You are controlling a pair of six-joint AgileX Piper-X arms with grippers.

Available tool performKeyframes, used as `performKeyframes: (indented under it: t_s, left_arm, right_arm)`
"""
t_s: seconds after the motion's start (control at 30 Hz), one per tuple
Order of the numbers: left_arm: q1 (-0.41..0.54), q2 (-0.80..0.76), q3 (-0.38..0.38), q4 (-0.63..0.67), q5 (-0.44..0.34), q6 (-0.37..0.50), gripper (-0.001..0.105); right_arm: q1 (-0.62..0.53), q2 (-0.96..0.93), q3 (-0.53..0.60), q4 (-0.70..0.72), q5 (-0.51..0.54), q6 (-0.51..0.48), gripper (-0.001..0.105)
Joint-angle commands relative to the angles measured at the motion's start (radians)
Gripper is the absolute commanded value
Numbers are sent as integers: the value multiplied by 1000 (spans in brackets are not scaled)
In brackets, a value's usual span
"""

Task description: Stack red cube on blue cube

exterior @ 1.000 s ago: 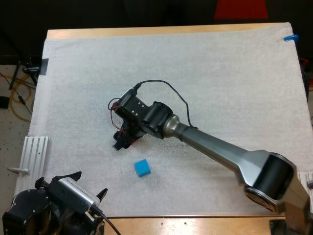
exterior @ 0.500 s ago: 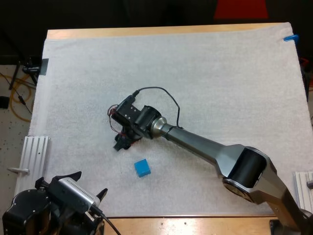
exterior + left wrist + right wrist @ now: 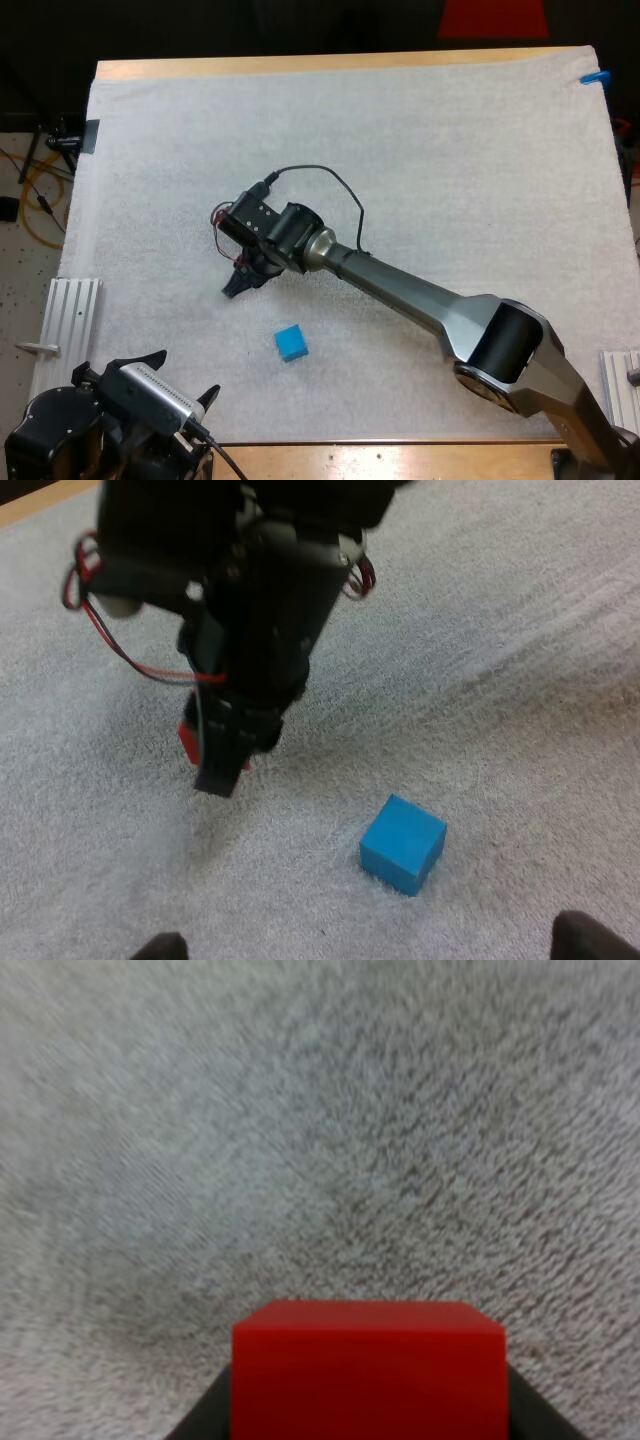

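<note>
Low over the white towelling mat, the right pincer clamps the small red cube; the bright blue cube waits near its tips, so the carry should come next.

Robotics lab is indicated: a wooden table is covered by a white mat and flanked by aluminium rails; a left arm and a right arm are mounted; cables are strewn on the floor.
</note>
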Motion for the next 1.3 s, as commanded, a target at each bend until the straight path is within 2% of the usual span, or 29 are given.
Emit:
performKeyframes:
  t_s: [0.0,0.17,0.33,0.67,0.9,1.13,1.27]
  left_arm:
    - [-4,0,-9,0,6,5,67]
    - [-4,0,-9,0,6,5,67]
    - [-4,0,-9,0,6,5,67]
    - [-4,0,-9,0,6,5,67]
    - [-4,0,-9,0,6,5,67]
    - [-4,0,-9,-4,6,5,67]
    - [-4,0,-9,-4,6,5,67]
  right_arm:
    - [0,-36,-34,31,6,-4,13]
    - [0,-131,-58,74,31,-23,13]
    - [0,-234,-58,188,30,-20,13]
    - [57,-302,-27,313,28,18,13]
    - [101,-334,95,292,55,73,13]
    - [107,-415,306,147,42,117,13]
    - [113,-420,354,117,20,126,13]
